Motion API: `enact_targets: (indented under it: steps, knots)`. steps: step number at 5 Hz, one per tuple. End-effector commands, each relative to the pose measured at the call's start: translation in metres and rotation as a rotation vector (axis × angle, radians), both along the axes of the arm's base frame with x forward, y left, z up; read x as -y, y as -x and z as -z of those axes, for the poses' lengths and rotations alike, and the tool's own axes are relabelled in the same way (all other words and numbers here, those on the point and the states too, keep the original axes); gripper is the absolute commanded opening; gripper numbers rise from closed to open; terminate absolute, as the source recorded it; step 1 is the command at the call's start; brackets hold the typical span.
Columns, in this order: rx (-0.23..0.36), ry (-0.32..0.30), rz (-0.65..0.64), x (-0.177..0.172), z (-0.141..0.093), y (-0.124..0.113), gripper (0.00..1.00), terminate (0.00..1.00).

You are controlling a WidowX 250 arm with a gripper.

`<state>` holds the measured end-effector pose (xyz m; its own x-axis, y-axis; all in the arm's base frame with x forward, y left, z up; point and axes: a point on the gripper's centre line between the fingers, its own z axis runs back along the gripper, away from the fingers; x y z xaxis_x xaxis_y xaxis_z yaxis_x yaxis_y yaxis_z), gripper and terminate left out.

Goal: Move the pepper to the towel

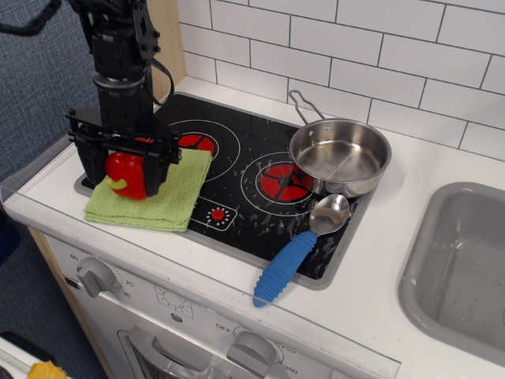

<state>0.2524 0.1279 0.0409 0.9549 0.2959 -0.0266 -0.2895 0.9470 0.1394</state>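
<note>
End effector (126,175) clamps the pepper (126,174) low over the towel's (170,201) left half; pan (339,156) and blue-handled spoon (296,249) sit well right, worktop (394,276) edge close at left.

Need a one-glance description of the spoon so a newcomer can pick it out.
Start at the black stovetop, then go to its front right corner, just in front of the steel pan. The spoon lies there, the only thing with a ribbed blue handle and shiny metal bowl.

The gripper (126,167) and pepper (126,175) hide much of the towel (170,201); contact perhaps unclear.
</note>
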Motion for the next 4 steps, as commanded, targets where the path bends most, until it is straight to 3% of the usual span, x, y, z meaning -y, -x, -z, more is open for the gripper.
enact_targets:
  steps: [1, 3, 4]
  knots:
    - [0.028, -0.016, 0.018, 0.003, -0.012, -0.005, 1.00, 0.00]
    - [0.137, 0.002, 0.125, 0.014, -0.052, -0.001, 1.00, 0.00]
    - [0.108, 0.023, 0.145, 0.019, -0.047, -0.005, 1.00, 0.00]
